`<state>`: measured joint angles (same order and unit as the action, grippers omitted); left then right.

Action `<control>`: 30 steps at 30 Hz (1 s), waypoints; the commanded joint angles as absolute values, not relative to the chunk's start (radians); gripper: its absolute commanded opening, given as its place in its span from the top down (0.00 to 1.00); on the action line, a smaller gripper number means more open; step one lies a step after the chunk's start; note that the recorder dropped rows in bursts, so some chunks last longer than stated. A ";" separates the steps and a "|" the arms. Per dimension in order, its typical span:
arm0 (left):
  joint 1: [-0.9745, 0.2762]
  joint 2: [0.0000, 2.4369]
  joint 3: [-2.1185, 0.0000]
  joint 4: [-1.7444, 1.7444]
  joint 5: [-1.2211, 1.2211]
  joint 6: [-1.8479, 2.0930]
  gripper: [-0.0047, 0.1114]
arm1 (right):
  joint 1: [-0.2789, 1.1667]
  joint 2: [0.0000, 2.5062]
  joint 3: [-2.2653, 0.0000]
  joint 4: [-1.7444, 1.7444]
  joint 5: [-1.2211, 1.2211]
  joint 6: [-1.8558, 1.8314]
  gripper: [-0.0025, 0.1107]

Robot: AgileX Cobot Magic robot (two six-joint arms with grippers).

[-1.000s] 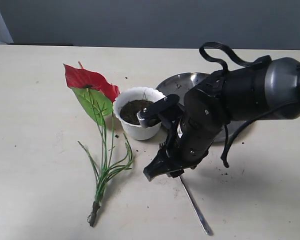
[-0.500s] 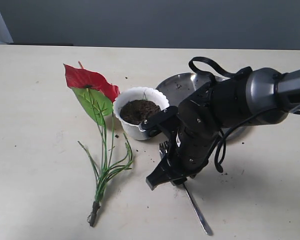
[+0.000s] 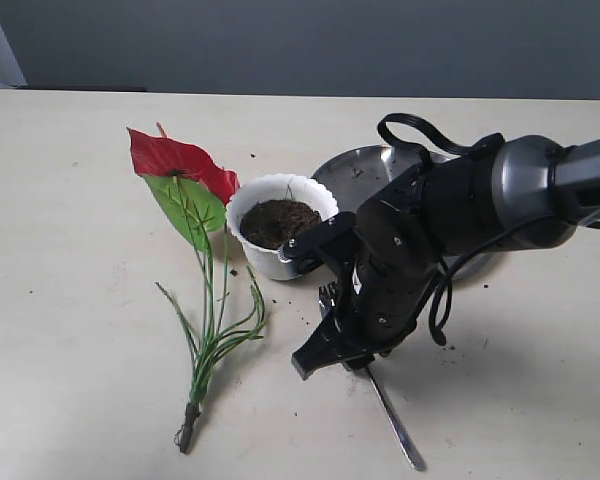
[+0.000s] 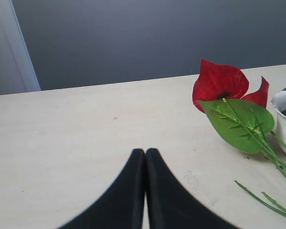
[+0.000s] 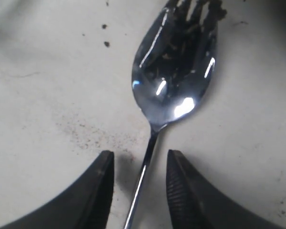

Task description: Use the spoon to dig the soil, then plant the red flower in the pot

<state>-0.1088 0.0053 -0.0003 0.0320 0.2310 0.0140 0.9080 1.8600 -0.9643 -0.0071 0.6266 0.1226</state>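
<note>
The steel spoon (image 3: 394, 420) lies flat on the table with soil crumbs in its bowl (image 5: 176, 71). My right gripper (image 5: 139, 157) is low over it and open, one finger on each side of the thin handle, neither touching it. In the exterior view the right gripper (image 3: 328, 352) stands just in front of the white pot (image 3: 265, 262), which holds dark soil (image 3: 278, 220). The red flower (image 3: 175, 158) lies on the table left of the pot, stems toward the front. My left gripper (image 4: 145, 151) is shut on nothing, with the flower (image 4: 219, 83) and the pot's rim (image 4: 283, 101) off to one side.
A large round steel plate (image 3: 365, 165) sits behind the pot, partly hidden by the right arm. Soil crumbs (image 5: 86, 133) are scattered on the table around the spoon. The left arm does not show in the exterior view.
The right arm has come away from the pot and sunk toward the table over the spoon; in the last half second it has hardly moved. Flower and pot are where they were.
</note>
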 commanded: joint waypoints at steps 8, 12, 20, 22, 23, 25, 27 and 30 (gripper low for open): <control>-0.112 0.000 0.000 0.036 0.232 0.010 0.96 | 0.909 1.860 -0.962 -0.012 0.635 0.129 0.66; -0.112 0.000 0.000 0.036 0.232 0.010 0.96 | 0.909 1.860 -0.962 -0.010 0.635 0.129 0.66; -0.112 0.000 0.000 0.036 0.232 0.010 0.96 | 0.909 1.860 -0.962 -0.006 0.631 0.132 0.66; -0.112 0.000 0.000 0.036 0.232 0.010 0.96 | 0.909 1.860 -0.962 -0.006 0.631 0.132 0.66; -0.112 0.000 0.000 0.036 0.232 0.010 0.96 | 0.909 1.860 -0.962 -0.006 0.631 0.132 0.66; -0.112 0.000 0.000 0.036 0.232 0.010 0.96 | 0.909 1.860 -0.962 -0.006 0.631 0.132 0.66; -0.112 0.000 0.000 0.036 0.232 0.010 0.96 | 0.909 1.860 -0.962 0.018 0.632 0.132 0.66; -0.112 0.000 0.000 0.036 0.232 0.010 0.96 | 0.909 1.860 -0.962 0.018 0.632 0.132 0.66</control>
